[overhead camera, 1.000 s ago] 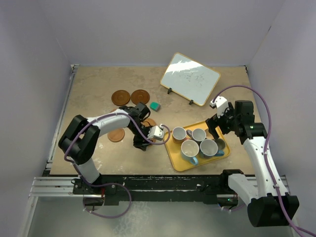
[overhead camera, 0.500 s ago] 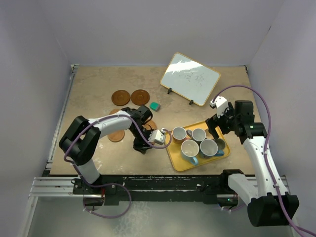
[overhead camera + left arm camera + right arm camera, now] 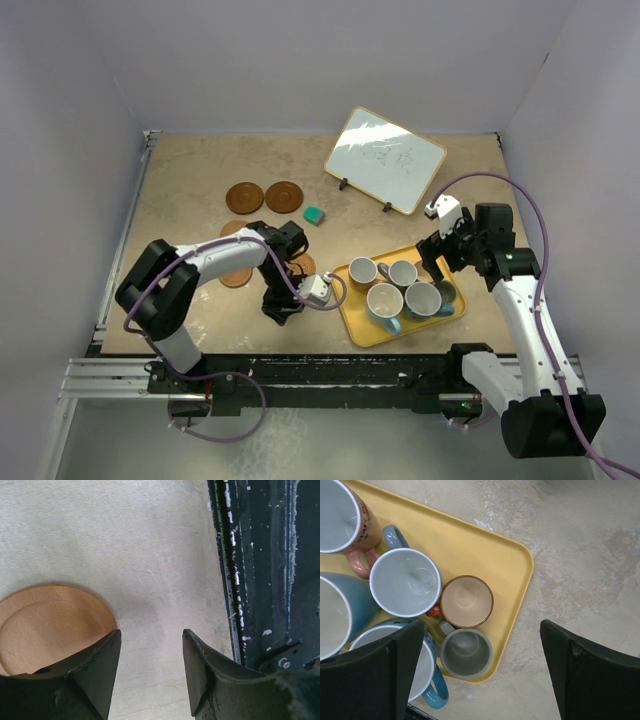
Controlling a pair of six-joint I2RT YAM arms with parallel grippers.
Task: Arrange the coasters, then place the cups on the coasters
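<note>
Pale wood showed at the left edge of the left wrist view: one light coaster [image 3: 52, 625] lay flat on the table [image 3: 150, 555], while the left claw [image 3: 151, 642] stood with its fingers partway apart and only bare tabletop in the gap. Over the last second that claw [image 3: 279, 306] had swung away from the tray [image 3: 347, 308] and back toward the near edge of the table, whose dark rail [image 3: 260, 580] now filled the right of its wrist view. As it went, a light coaster beside the tray's corner [image 3: 301, 263] came clear of the arm in the overhead view. I judged the coaster-arranging still under way (the cups [image 3: 385, 300] all sat on the tray), with two dark coasters [image 3: 244, 197] side by side farther back and the light ones loosely scattered nearer the arm. Relative to the claw, the coaster in the wrist view sat just outside the left finger, its rim running behind that fingertip; whether they touched I could not tell. The right claw [image 3: 480, 630] had not moved: it hung wide open above the tray's corner, over the small orange-tan cup [image 3: 467, 601] and the grey cup [image 3: 465, 653], gripping nothing.
</note>
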